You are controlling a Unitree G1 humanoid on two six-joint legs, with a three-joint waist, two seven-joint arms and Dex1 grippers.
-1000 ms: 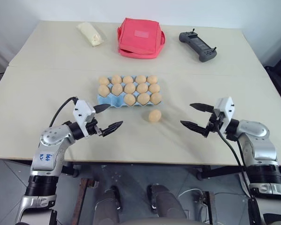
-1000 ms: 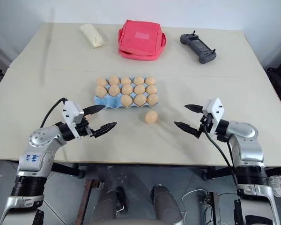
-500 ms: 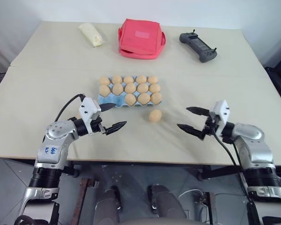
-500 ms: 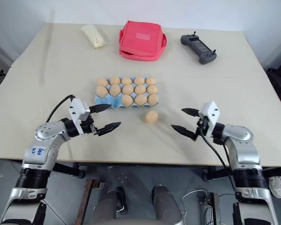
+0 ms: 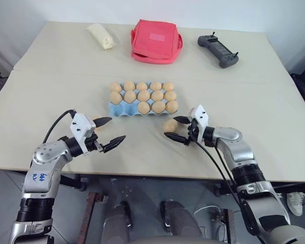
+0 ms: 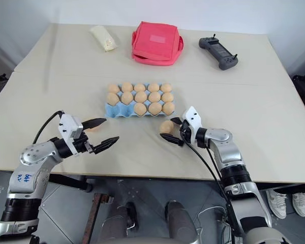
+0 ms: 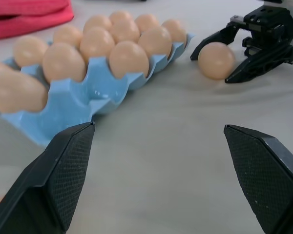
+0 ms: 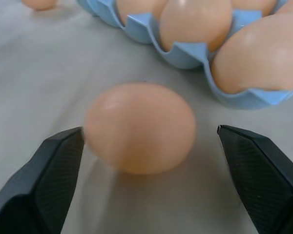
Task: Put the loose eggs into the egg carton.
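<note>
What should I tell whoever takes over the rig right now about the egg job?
Right gripper: open, fingers either side of a loose egg on the table, just in front of the egg carton; not gripped yet.
Left gripper: open, holding nothing, near the carton's front left corner.
Done: thirteen cups filled.
Left: two front-left cups are empty; a second loose egg lies on the table to the left of the carton.

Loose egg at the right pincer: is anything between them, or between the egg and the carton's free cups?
Nothing visible. The open right pincer flanks the loose egg on bare table, and the two empty cups at the front left of the egg carton lie uncovered.
</note>
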